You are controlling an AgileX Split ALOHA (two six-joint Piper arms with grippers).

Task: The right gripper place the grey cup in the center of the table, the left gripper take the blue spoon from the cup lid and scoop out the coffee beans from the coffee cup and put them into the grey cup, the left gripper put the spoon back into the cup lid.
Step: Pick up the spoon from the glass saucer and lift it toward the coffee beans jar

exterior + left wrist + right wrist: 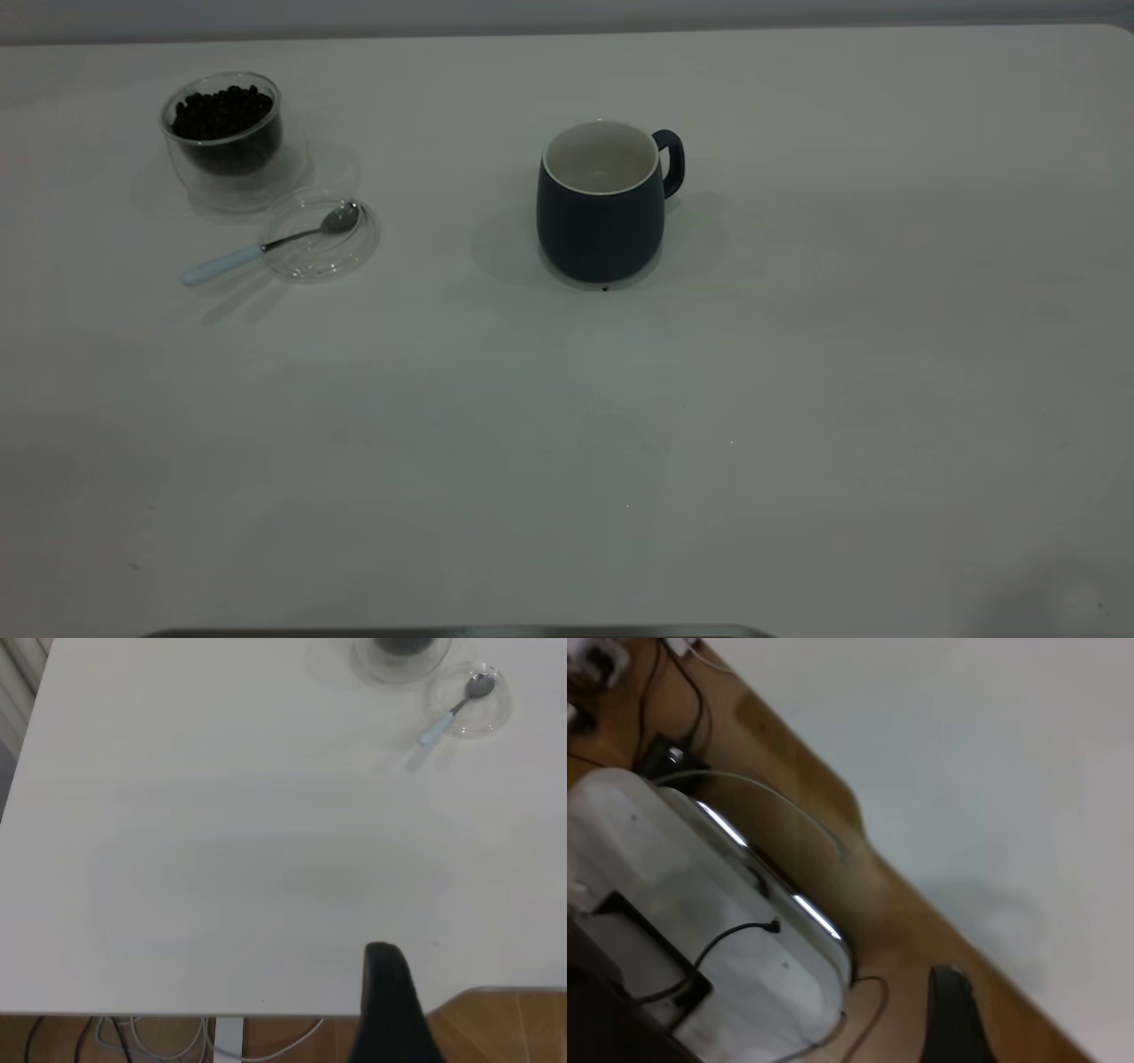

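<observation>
White plain table (pixel 797 399) with the dark grey ceramic mug (pixel 602 213) standing in its center.
The blue-handled metal spoon (pixel 266 246) lies in the clear glass lid (pixel 321 236), just beside the glass cup (pixel 232 142) of dark coffee beans (pixel 221 111); I cannot tell either gripper's state.

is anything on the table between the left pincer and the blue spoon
Nothing visible. In the left wrist view, bare table lies between the left pincer and the blue spoon resting on the cup lid; the coffee cup sits just beyond it.
</observation>
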